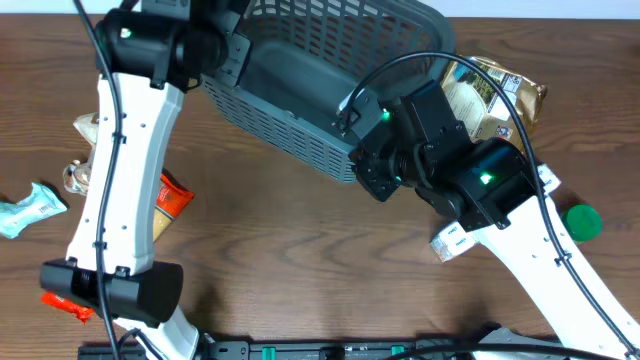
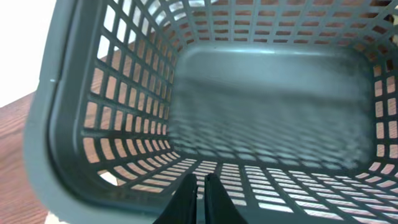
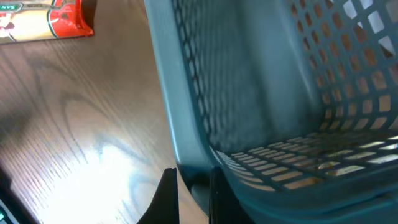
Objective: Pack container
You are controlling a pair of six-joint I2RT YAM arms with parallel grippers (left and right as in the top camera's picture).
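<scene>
The container (image 1: 300, 85), a large grey-blue lattice basket, is held tilted in the air above the back middle of the table with its opening facing up. My left gripper (image 1: 232, 52) is at its left rim. In the left wrist view the fingers (image 2: 200, 182) are pressed together over the lower lattice wall (image 2: 298, 186), with nothing seen between them, and the basket floor (image 2: 267, 106) is bare. My right gripper (image 1: 372, 178) is at the near right corner. In the right wrist view its fingers (image 3: 191, 177) are closed at the rim (image 3: 186, 124).
A brown snack bag (image 1: 500, 95) lies behind the right arm and a green round thing (image 1: 582, 222) to its right. An orange packet (image 1: 170, 200), a beige packet (image 1: 88, 128), a pale teal packet (image 1: 30, 210) and a red-orange packet (image 3: 56, 18) lie at the left.
</scene>
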